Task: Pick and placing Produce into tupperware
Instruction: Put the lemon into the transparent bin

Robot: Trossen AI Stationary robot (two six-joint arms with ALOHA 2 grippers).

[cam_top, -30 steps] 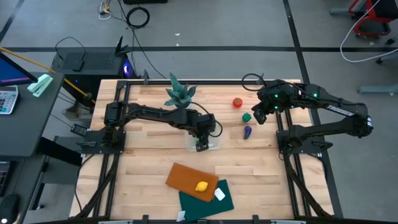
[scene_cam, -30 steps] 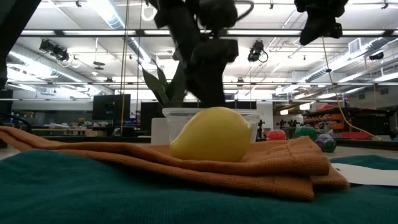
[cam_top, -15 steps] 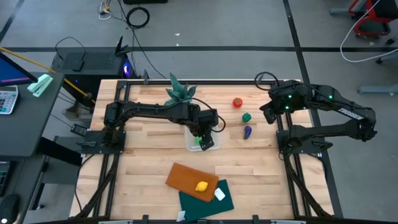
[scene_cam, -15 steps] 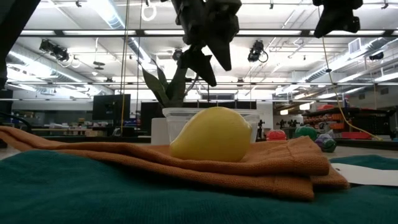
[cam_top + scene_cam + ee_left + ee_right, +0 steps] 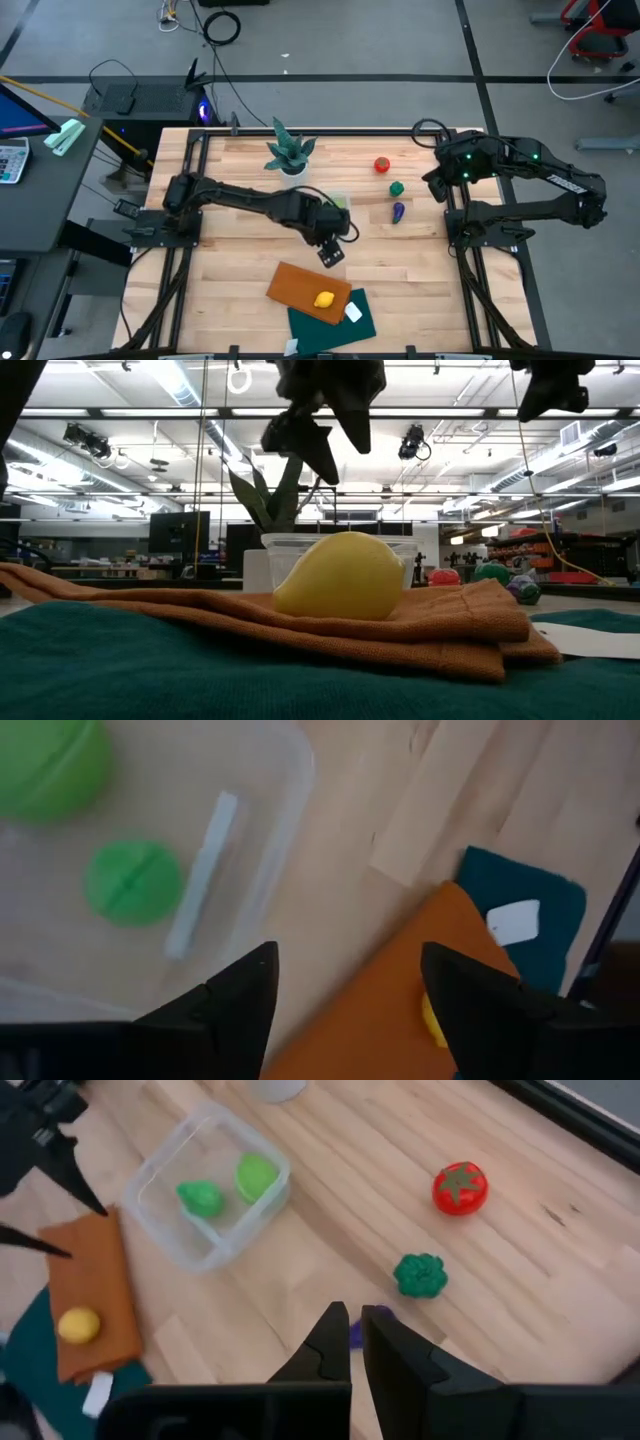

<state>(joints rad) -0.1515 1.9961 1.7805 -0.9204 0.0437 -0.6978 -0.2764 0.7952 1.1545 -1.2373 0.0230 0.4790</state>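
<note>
Hovering between the tupperware [image 5: 325,218] and the orange cloth [image 5: 308,292], the spread, empty left claw [image 5: 331,255] is nearer the tupperware; right claw [image 5: 356,1348] pressed together.

The worktop [image 5: 230,270] is a pale butcher-block slab of wooden planks. Near its back edge stands a spiky green potted plant [image 5: 289,152]. Around the middle sits a clear plastic tub [image 5: 208,1184], resting straight on the wood. Off to the right of the tub lie a red toy tomato [image 5: 382,165], a dark green toy broccoli [image 5: 397,188] and a purple toy vegetable [image 5: 398,211], each apart from the others. Toward the front edge a dark teal cloth [image 5: 335,325] is spread on the planks, with an orange-brown cloth [image 5: 300,286] partly overlapping it.
</note>
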